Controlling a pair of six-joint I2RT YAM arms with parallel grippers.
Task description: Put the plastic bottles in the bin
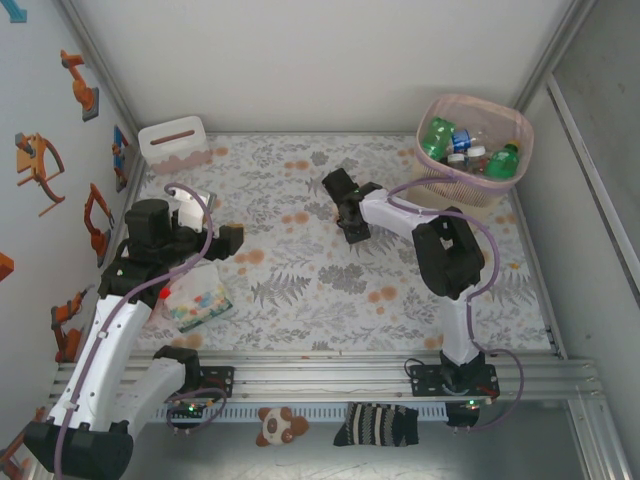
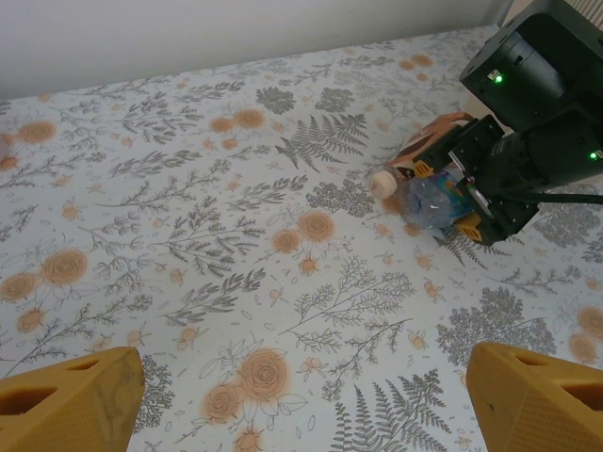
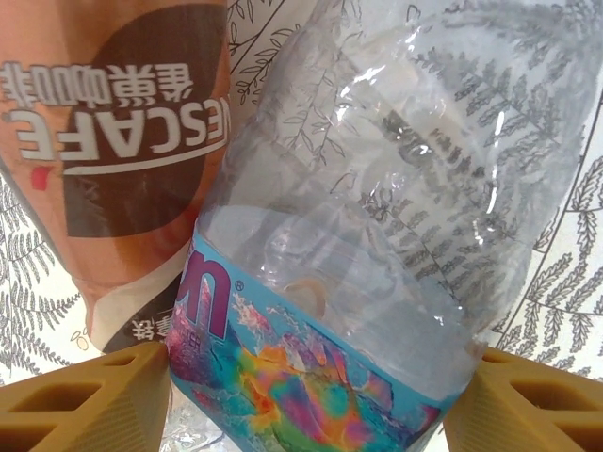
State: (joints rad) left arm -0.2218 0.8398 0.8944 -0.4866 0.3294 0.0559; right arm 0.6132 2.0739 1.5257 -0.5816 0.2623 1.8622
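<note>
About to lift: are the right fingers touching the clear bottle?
Cannot tell. In the right wrist view the clear bottle fills the space between the right fingers, hiding their inner faces.

Green bottles (image 1: 437, 135) sit in the bin (image 1: 480, 190); clear bottle (image 3: 377, 235) lies beside brown bottle (image 3: 122, 141).

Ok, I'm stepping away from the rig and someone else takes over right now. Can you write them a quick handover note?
Left gripper: open, empty, hovering over the table.
Right gripper: jaws on either side of a clear bottle lying mid-table; a firm grip is not certain.
A brown coffee bottle lies right beside it.
Done: several bottles are in the bin at the far right corner.
Left: carry the clear bottle to the bin, then the coffee bottle.
</note>
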